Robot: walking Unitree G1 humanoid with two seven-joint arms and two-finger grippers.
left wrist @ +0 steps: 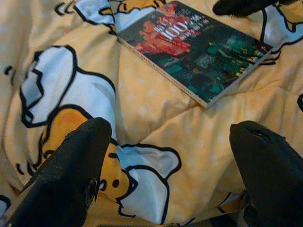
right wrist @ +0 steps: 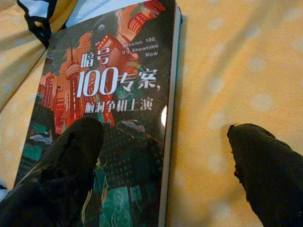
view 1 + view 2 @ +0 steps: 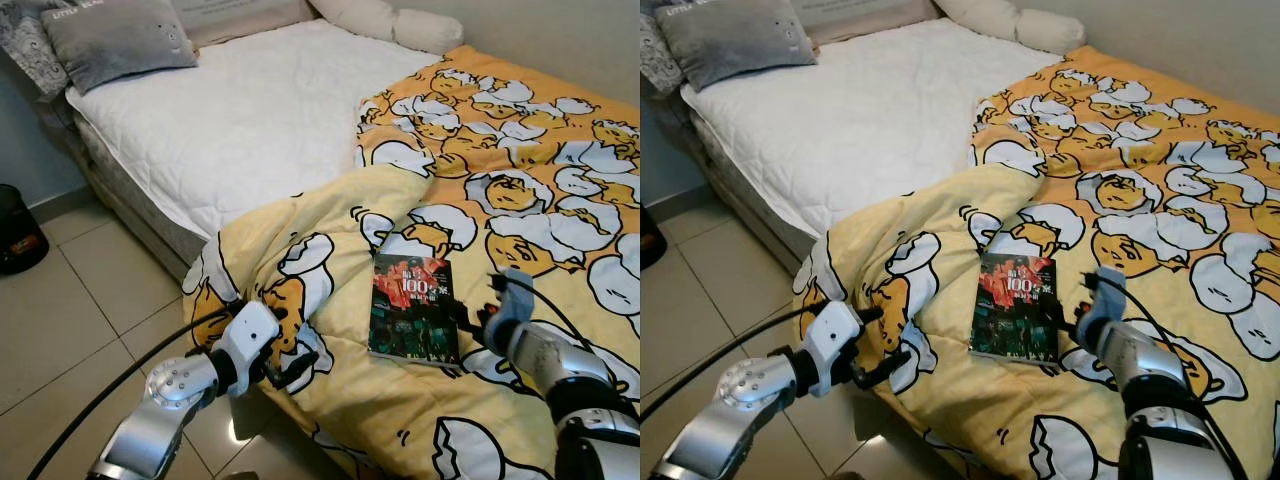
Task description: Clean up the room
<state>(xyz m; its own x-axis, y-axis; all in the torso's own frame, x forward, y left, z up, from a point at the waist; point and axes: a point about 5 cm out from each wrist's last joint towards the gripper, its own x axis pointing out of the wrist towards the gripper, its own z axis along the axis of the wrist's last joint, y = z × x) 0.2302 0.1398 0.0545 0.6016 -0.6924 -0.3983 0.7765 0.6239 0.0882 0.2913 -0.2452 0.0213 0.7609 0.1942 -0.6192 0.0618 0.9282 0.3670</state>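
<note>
A glossy dark paperback book with red artwork and white "100" lettering lies flat on the yellow egg-patterned duvet. The right gripper is spread open at the book's right edge: one black finger over the cover, the other above bare duvet. The left gripper, also open and empty, sits at the duvet's hanging fold, near the book. Beige floor tiles border the bed. The white quilted mattress lies uncovered. The right forearm is cut off by the frame edge.
</note>
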